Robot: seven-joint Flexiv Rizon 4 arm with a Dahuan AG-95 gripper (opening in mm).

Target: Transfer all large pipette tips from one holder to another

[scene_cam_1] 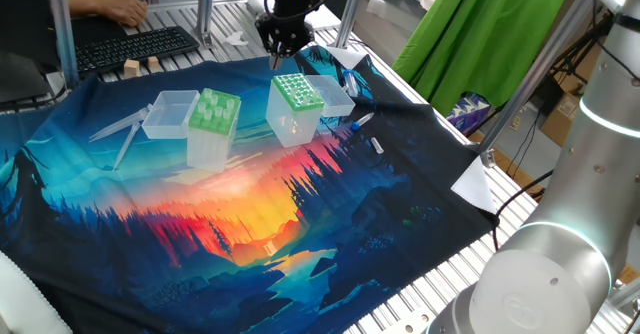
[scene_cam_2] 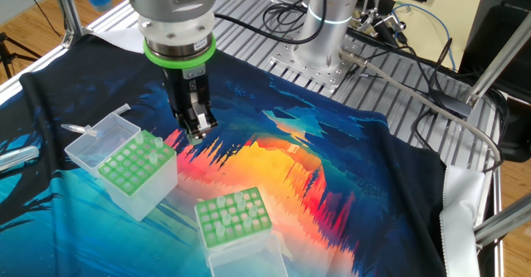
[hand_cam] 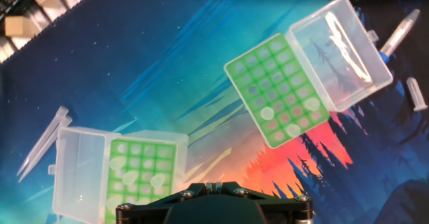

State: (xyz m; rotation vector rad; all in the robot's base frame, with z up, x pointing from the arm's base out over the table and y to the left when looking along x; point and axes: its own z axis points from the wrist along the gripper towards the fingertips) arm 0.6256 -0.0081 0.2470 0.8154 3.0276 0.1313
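gripper: jaws fully closed, nothing visible between them; pointing straight down, hanging above the cloth between the two holders, touching neither.
source holder: translucent box with a lighter green top plate and wide holes. A few large pipette tips stand in it, clear tapered cones with their wide upper ends poking above the plate. Hinged clear lid lies flipped open beside it, so the holes are free from above.
target holder: translucent box with a darker green gridded top plate. Hand view shows a few pale tip rims seated along one edge. Its lid is also folded back flat.
spare tips: a couple lie loose on the cloth next to the source lid, outside either rack.
surface: printed forest-sunset cloth, soft, lightly wrinkled; the boxes sit flat on it.
status: judged partway, as tips remain in the source holder.
next: probably open over a source tip and descend; slender slick cones could tilt in the wide holes.
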